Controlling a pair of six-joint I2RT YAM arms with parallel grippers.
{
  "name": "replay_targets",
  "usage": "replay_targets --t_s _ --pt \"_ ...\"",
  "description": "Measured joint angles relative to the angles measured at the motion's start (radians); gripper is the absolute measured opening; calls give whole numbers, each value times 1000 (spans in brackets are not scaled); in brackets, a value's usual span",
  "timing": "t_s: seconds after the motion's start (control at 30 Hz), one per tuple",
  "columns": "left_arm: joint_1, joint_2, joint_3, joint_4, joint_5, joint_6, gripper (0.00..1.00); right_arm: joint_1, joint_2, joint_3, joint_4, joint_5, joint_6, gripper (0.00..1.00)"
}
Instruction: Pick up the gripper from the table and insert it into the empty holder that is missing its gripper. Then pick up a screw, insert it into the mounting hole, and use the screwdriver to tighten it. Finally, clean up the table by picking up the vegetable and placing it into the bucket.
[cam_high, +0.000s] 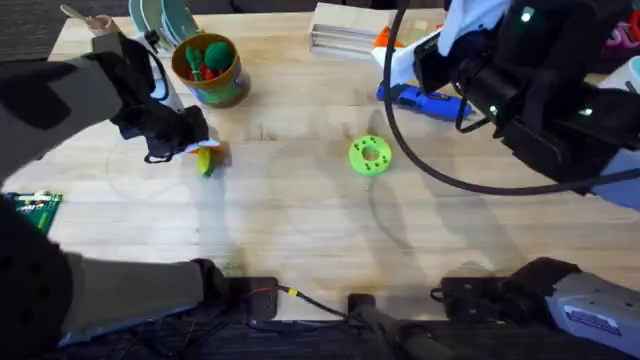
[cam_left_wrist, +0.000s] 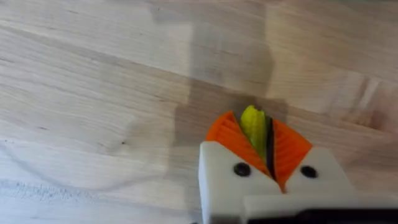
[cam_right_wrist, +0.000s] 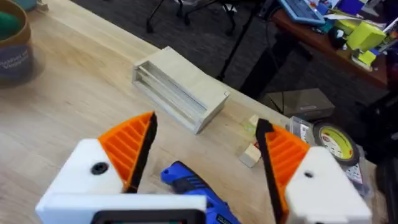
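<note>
The clean-up step was judged in hand: the vegetable (cam_left_wrist: 253, 126) was pinched in the closed left tool (cam_left_wrist: 264, 146) just above the bench (cam_high: 300, 210), near the bucket (cam_high: 208, 68), over which it would next be carried and released, while the right tool (cam_right_wrist: 205, 155) was held open above the screwdriver (cam_right_wrist: 193, 186).

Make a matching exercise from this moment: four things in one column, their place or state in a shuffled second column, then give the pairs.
Things:
1. vegetable
2. screwdriver
3. bucket
4. green disc

Place or state:
A. lying alone on bare wood mid-table
B. standing at the table's far left, toy produce inside
C. pinched between the left gripper's orange pads
D. lying under the open right gripper

Pairs: 1-C, 2-D, 3-B, 4-A
</note>
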Motion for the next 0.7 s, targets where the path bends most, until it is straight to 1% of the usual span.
replay_targets --t_s 0.1,0.2,0.33,0.4,0.5,0.57,0.7 --pt "-1 -51 16 -24 6 0 26 0 0 0 0 0 0 991" --pt "-1 -107 62 -41 12 0 26 0 0 0 0 0 0 993" --pt "-1 -180 123 -20 18 0 26 0 0 0 0 0 0 992" --pt "-1 -208 135 33 19 -1 26 0 0 0 0 0 0 991" --pt "-1 -229 143 127 21 -25 26 0 0 0 0 0 0 991" --pt "-1 -227 143 196 21 -59 26 0 0 0 0 0 0 991" --pt "-2 -193 143 365 21 -147 26 0 0 0 0 0 0 991"
